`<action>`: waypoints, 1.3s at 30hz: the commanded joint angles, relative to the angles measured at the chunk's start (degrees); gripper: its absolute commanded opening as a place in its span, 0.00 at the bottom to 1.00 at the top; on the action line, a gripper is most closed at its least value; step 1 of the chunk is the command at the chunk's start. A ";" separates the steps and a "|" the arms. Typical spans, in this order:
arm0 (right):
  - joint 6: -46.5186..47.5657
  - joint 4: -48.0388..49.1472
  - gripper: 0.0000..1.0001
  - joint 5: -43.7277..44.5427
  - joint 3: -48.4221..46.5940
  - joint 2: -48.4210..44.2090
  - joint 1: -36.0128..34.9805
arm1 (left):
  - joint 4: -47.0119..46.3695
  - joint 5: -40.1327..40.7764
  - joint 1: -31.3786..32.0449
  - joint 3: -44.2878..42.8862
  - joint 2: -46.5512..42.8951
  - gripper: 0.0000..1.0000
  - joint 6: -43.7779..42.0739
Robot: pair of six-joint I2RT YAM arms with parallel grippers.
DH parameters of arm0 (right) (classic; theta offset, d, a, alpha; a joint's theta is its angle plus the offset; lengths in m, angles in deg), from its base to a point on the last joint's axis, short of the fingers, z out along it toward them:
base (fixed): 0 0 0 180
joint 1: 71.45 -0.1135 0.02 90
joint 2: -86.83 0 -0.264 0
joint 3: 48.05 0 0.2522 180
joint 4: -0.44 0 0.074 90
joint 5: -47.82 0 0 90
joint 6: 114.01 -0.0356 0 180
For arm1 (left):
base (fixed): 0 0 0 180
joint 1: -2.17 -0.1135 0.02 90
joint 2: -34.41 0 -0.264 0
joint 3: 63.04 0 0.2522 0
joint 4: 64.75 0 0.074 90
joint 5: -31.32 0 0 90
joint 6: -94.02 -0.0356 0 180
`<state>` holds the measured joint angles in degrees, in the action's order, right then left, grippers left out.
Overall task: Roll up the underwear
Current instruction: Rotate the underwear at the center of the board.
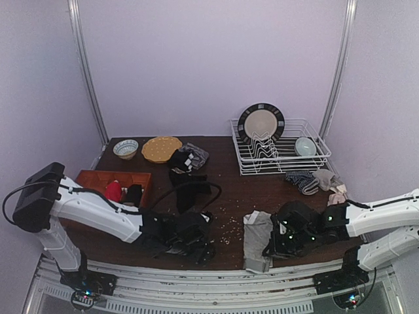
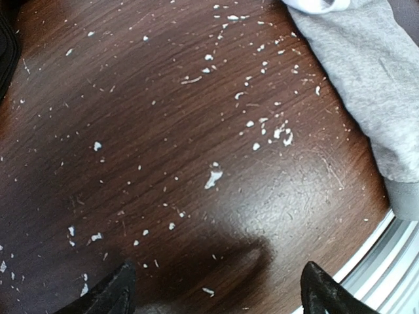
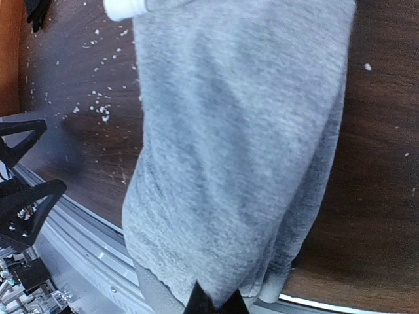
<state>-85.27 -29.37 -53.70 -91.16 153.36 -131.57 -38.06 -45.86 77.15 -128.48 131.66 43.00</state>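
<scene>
The light grey underwear (image 1: 256,237) lies flat at the near table edge, its near end hanging over the rail. It fills the right wrist view (image 3: 236,131). My right gripper (image 1: 273,241) (image 3: 216,303) is shut on the cloth's near edge, with the fingertips close together and cloth pinched between them. My left gripper (image 1: 200,243) (image 2: 219,296) is open and empty, low over bare table just left of the grey underwear (image 2: 370,72). Black underwear (image 1: 191,191) lies mid-table and another black piece (image 1: 180,161) lies farther back. A tan-brown garment (image 1: 329,179) lies by the rack.
A white wire dish rack (image 1: 314,160) with a plate and bowl stands back right, with a striped sock (image 1: 300,180) in front of it. A wooden box (image 1: 91,178) sits at left. A yellow plate (image 1: 161,148) and a small bowl (image 1: 126,148) sit at the back. White crumbs (image 2: 213,176) are scattered about.
</scene>
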 commanded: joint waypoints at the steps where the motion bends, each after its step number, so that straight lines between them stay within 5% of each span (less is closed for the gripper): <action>1: 2.00 -2.15 0.00 3.40 3.56 -2.06 -0.06 | -2.17 -0.67 -0.36 -2.20 0.90 0.83 -0.80; 8: 4.27 -0.56 0.00 3.69 7.91 -1.82 2.35 | -1.85 -1.51 -0.36 -3.58 2.05 0.82 -1.27; 14: 10.23 -12.99 0.35 8.97 0.82 -7.76 1.02 | -1.83 -1.61 -0.36 -3.43 2.25 0.82 -0.88; 21: 20.37 -23.99 0.54 12.72 -7.80 -8.95 -2.77 | -1.70 -1.23 -0.36 -2.86 1.97 0.81 -0.50; 25: 23.69 -24.64 0.56 12.55 -10.92 -3.54 -7.43 | -1.22 -0.96 -0.38 -2.45 1.73 0.81 -0.03; 28: 17.46 -26.88 0.50 19.58 -11.67 -1.15 -7.30 | -1.48 -1.10 -0.36 -1.91 1.67 0.81 0.62; 32: 10.89 -19.52 0.52 17.15 -4.13 -7.58 -4.18 | -1.99 -1.47 -0.36 -0.84 1.50 0.80 1.34; 39: -0.56 -0.85 0.53 0.55 10.10 -14.64 -0.24 | -2.93 -2.14 -0.37 -0.03 1.39 0.80 1.21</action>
<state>-77.53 -42.44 -43.54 -87.25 139.52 -133.23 -38.94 -47.33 77.10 -128.70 133.15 43.92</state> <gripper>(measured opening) 0.525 0.799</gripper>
